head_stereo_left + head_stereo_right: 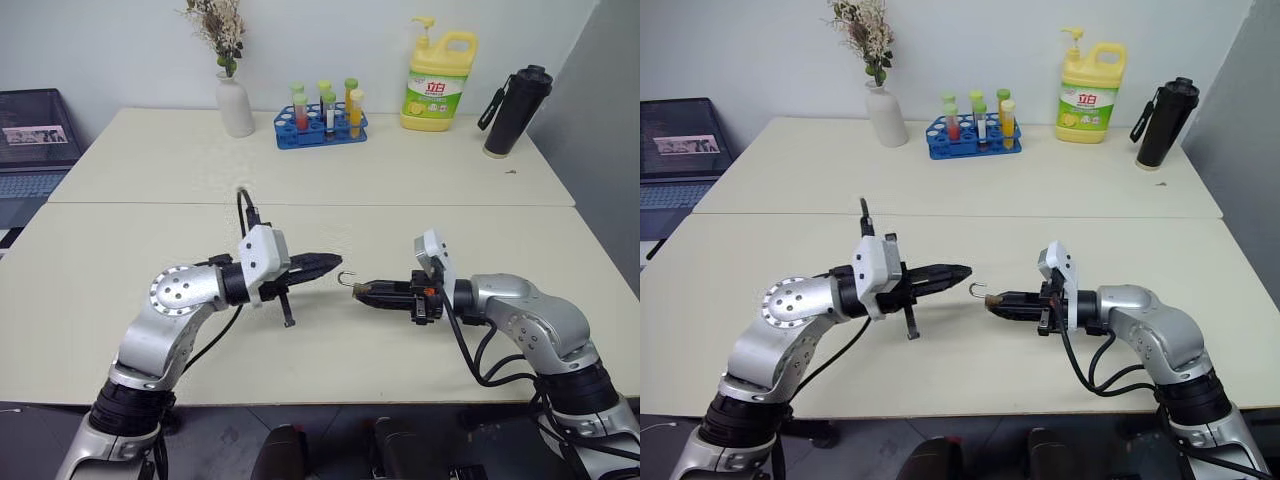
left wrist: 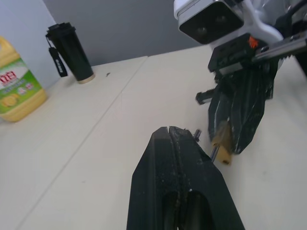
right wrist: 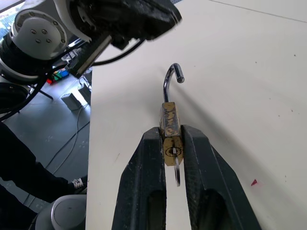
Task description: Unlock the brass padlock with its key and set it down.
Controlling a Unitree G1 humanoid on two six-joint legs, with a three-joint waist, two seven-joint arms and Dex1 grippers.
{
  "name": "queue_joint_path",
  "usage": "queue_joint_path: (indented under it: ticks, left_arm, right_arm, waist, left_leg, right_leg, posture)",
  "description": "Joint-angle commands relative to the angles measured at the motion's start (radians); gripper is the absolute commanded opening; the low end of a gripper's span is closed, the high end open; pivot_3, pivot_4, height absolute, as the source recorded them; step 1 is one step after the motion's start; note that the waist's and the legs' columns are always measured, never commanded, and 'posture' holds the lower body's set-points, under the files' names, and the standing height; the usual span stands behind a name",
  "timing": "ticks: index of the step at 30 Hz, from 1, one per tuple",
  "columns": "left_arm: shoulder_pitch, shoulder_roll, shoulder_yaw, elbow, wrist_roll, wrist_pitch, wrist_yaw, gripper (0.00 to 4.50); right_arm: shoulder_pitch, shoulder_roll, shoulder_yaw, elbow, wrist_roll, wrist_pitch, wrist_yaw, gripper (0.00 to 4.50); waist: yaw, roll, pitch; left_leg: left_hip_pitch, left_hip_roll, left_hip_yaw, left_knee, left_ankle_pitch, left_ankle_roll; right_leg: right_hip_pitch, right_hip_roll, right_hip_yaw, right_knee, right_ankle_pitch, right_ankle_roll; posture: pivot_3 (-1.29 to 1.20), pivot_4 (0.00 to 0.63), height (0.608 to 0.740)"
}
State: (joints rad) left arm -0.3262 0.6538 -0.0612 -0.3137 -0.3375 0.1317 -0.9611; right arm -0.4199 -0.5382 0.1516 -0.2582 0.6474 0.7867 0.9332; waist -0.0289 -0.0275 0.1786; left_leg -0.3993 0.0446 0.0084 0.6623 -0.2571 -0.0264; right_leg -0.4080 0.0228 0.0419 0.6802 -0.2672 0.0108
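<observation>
Where two cream tables [image 1: 300, 170] abut | laptop [image 1: 35, 150] left | grey wall [image 1: 600, 120] right

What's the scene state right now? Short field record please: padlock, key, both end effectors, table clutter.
padlock: brass padlock clamped in right end effector, held above the table
shackle: swung open, free end hooked clear of the body
key: silvery key in the keyhole, hanging from the lock's underside
left end effector: shut, holding nothing, tips apart from the shackle
background: vase, test-tube rack, yellow detergent bottle, black flask, laptop
</observation>
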Motion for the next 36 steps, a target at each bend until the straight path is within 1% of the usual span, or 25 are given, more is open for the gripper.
queue_joint_path:
  ticks: [1, 2, 4, 6, 9, 12, 18, 22, 25, 32, 36]
  left_arm:
    - [0.066, 0.099, 0.003, 0.023, 0.118, -0.244, -0.099, 0.53]
    - [0.104, 0.127, -0.007, 0.043, 0.156, -0.349, -0.129, 0.77]
    - [0.155, 0.151, -0.021, 0.058, 0.186, -0.466, -0.156, 1.45]
    - [0.182, 0.157, -0.032, 0.063, 0.199, -0.522, -0.16, 2.04]
    - [0.192, 0.15, -0.045, 0.087, 0.238, -0.59, -0.145, 3.06]
    - [0.192, 0.13, -0.054, 0.09, 0.241, -0.586, -0.122, 4.03]
    - [0.191, 0.095, -0.06, 0.082, 0.237, -0.522, -0.078, 4.05]
    - [0.188, 0.073, -0.065, 0.064, 0.213, -0.442, -0.058, 4.05]
    - [0.194, 0.077, -0.081, 0.056, 0.224, -0.445, -0.073, 4.05]
    - [0.181, 0.058, -0.095, 0.067, 0.209, -0.455, -0.071, 4.05]
    - [0.176, 0.052, -0.096, 0.066, 0.209, -0.456, -0.071, 4.05]
  right_arm:
    - [-0.026, 0.011, -0.059, 0.004, 0.064, 0.098, -0.046, 0.15]
    - [-0.034, 0.01, -0.063, 0.006, 0.084, 0.145, -0.055, 0.15]
    - [-0.046, 0.0, -0.063, 0.005, 0.105, 0.21, -0.068, 0.15]
    - [-0.055, -0.016, -0.058, 0.001, 0.107, 0.253, -0.075, 0.15]
    - [-0.066, -0.028, -0.057, -0.002, 0.118, 0.312, -0.083, 0.15]
    - [-0.076, -0.014, -0.071, 0.001, 0.134, 0.378, -0.115, 0.15]
    - [-0.096, -0.013, -0.062, 0.019, 0.132, 0.472, -0.166, 0.15]
    - [-0.125, 0.011, -0.052, 0.075, 0.115, 0.523, -0.207, 0.15]
    - [-0.149, 0.047, -0.091, 0.13, 0.128, 0.57, -0.243, 0.15]
    - [-0.179, 0.049, -0.07, 0.215, 0.1, 0.588, -0.248, 0.15]
    - [-0.179, 0.048, -0.073, 0.238, 0.081, 0.587, -0.256, 1.52]
  waist:
    - [-0.002, 0.0, 0.0]
    - [-0.003, 0.0, 0.0]
    - [-0.003, 0.001, 0.0]
    - [-0.001, 0.001, 0.0]
    - [0.007, 0.001, 0.0]
    - [0.004, 0.001, 0.0]
    - [0.0, 0.001, 0.0]
    - [-0.002, 0.001, 0.0]
    - [-0.002, 0.001, 0.0]
    - [-0.002, 0.001, 0.0]
    - [-0.002, 0.001, 0.0]
  left_leg:
    - [0.0, 0.0, 0.0, 0.0, 0.0, 0.0]
    - [0.0, 0.0, 0.001, 0.0, 0.0, 0.0]
    - [0.001, 0.0, 0.002, -0.001, 0.0, 0.0]
    - [0.0, 0.0, 0.002, -0.001, 0.0, 0.0]
    - [-0.001, -0.001, 0.001, -0.001, 0.0, 0.0]
    - [-0.001, -0.001, 0.002, -0.001, 0.0, 0.0]
    - [-0.001, 0.0, 0.001, -0.001, 0.0, 0.0]
    - [-0.001, 0.0, 0.002, -0.001, 0.0, 0.0]
    - [-0.001, 0.0, 0.001, -0.001, 0.0, 0.0]
    - [-0.001, 0.0, 0.001, -0.001, 0.0, 0.0]
    - [-0.001, 0.0, 0.002, -0.001, 0.0, 0.0]
  right_leg:
    - [0.0, 0.0, 0.0, 0.0, 0.0, 0.0]
    - [0.0, 0.0, 0.001, 0.0, 0.0, 0.0]
    - [-0.001, -0.003, 0.002, 0.0, 0.0, -0.001]
    - [-0.002, -0.005, 0.001, 0.0, 0.0, -0.002]
    - [-0.002, -0.006, 0.0, 0.0, -0.001, -0.001]
    - [-0.001, -0.006, 0.0, 0.0, -0.001, -0.001]
    - [-0.002, -0.005, 0.0, 0.0, -0.001, -0.001]
    - [-0.002, -0.005, 0.0, 0.0, -0.001, -0.001]
    - [-0.002, -0.004, 0.0, 0.0, -0.001, -0.001]
    - [-0.002, -0.005, 0.0, 0.0, -0.001, -0.001]
    - [-0.002, -0.004, 0.0, 0.0, -0.001, -0.001]
  posture:
    - [0.0, 0.15, 0.74]
    - [0.0, 0.15, 0.74]
    - [0.0, 0.15, 0.74]
    - [0.0, 0.15, 0.74]
    - [0.0, 0.15, 0.74]
    - [0.0, 0.15, 0.74]
    - [0.0, 0.15, 0.74]
    - [0.0, 0.15, 0.74]
    - [0.0, 0.15, 0.74]
    - [0.0, 0.15, 0.74]
    - [0.0, 0.15, 0.74]
